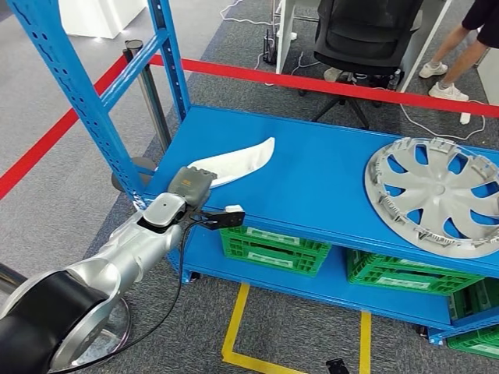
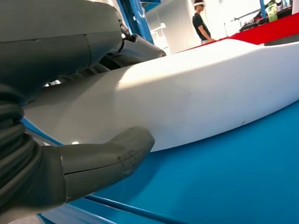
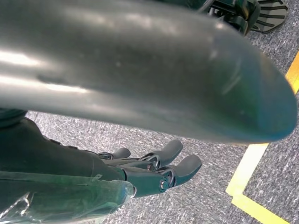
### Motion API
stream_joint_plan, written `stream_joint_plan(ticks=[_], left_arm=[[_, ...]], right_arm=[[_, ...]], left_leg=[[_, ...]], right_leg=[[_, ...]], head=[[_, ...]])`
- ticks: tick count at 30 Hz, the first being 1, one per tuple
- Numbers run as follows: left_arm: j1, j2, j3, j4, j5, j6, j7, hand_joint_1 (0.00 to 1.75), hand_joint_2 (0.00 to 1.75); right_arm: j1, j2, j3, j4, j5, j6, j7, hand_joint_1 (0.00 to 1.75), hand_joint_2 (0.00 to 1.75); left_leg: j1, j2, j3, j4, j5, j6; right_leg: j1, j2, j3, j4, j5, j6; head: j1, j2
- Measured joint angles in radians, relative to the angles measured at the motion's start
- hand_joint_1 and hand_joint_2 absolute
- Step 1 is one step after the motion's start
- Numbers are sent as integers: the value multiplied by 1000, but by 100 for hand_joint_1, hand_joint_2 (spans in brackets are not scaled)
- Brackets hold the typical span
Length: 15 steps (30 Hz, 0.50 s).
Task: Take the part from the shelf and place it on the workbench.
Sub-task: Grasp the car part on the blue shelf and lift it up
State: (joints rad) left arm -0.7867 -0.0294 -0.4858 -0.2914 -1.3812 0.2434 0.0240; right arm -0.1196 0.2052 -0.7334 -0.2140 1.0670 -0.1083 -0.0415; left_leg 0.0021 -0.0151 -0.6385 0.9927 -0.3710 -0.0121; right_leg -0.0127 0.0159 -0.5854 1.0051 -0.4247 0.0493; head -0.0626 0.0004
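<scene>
left hand (image 1: 189, 184) grasping the near-left end of the white curved trim part (image 1: 241, 162), thumb (image 2: 105, 156) and fingers on opposite faces, part lying on the blue shelf (image 1: 317, 175) at its left side, silver wheel cover (image 1: 435, 195) far right on the shelf, right hand (image 3: 155, 170) hanging over grey carpet, fingers released and straight, green crates (image 1: 274, 248) on the lower shelf

Head view overlooks shelf (image 1: 317, 175); left wrist view skims it closely.
</scene>
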Motion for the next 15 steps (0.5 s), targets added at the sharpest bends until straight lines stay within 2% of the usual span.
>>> stream_joint_plan(ticks=[6,10,15], left_arm=[[0,0,4,0,-2,1,-1,175,175],[0,0,4,0,-4,3,-9,175,0],[0,1,6,0,-9,25,-38,175,0]], right_arm=[[0,0,0,0,0,1,-2,0,0],[0,0,0,0,1,2,-4,0,0],[0,0,0,0,2,3,-10,0,0]], left_leg=[[0,0,0,0,0,0],[0,0,0,0,0,0],[0,0,0,0,0,0]], right_leg=[[0,0,0,0,0,0],[0,0,0,0,0,0],[0,0,0,0,0,0]], head=[[0,0],[0,0],[0,0]])
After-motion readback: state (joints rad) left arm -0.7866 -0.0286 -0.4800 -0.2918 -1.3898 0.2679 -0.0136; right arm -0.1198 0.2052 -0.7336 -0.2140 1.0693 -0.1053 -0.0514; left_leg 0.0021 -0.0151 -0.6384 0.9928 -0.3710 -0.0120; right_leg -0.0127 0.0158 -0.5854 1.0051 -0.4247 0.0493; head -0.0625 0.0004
